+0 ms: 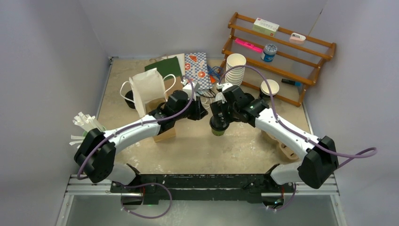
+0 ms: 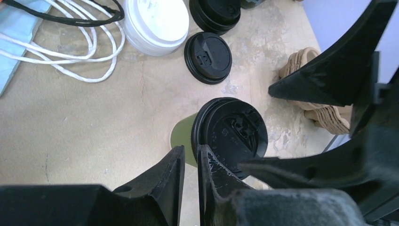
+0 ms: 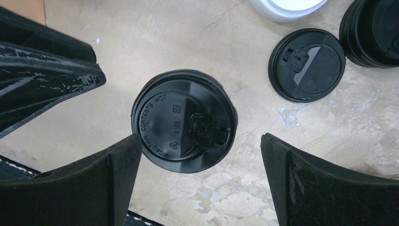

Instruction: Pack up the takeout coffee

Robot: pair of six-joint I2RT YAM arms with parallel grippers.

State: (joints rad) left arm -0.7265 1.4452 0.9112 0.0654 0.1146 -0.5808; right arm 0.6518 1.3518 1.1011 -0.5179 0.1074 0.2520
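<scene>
The black-lidded cup stands upright on the table near the loose black lid, long axis vertical. The left wrist and top external views show its olive-green wall. The right gripper straddles it, fingers wide apart. The left gripper is beside the cup, fingers nearly together and empty.

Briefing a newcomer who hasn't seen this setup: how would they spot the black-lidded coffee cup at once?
Find the middle of the beige table. Under the open right claw stands a green cup with a black lid; the neighbouring black lid lies flat, with no cup.
</scene>
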